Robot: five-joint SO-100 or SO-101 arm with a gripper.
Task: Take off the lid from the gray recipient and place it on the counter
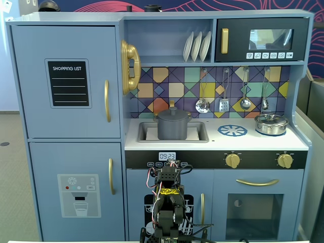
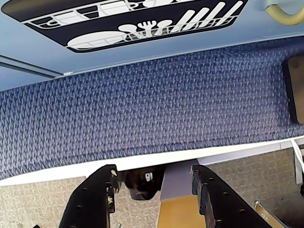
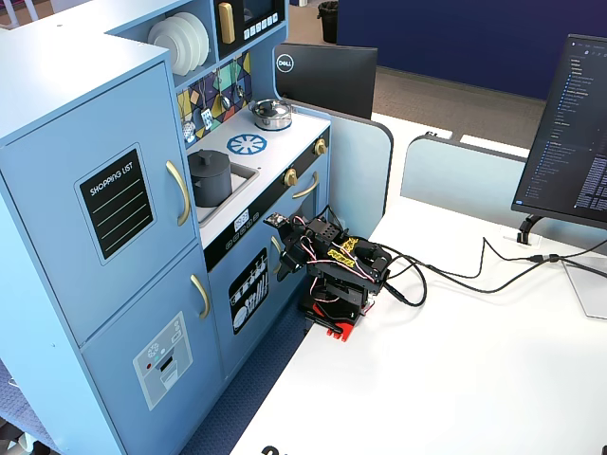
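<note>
While the gripper (image 2: 154, 190) hangs spread and empty, the lid (image 1: 172, 113) caps the gray recipient (image 1: 172, 127).

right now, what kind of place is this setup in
Most likely an office or lab used for robot trials. A blue toy kitchen stands beside a white desk with computer monitors and cables. The arm sits folded at the desk edge, its fingers open and empty, and the lid sits on the gray recipient.

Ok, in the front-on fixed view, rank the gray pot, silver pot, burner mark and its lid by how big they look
Largest to smallest:
1. gray pot
2. lid, nearly as wide but thin
3. silver pot and burner mark: too alike to rank
</note>
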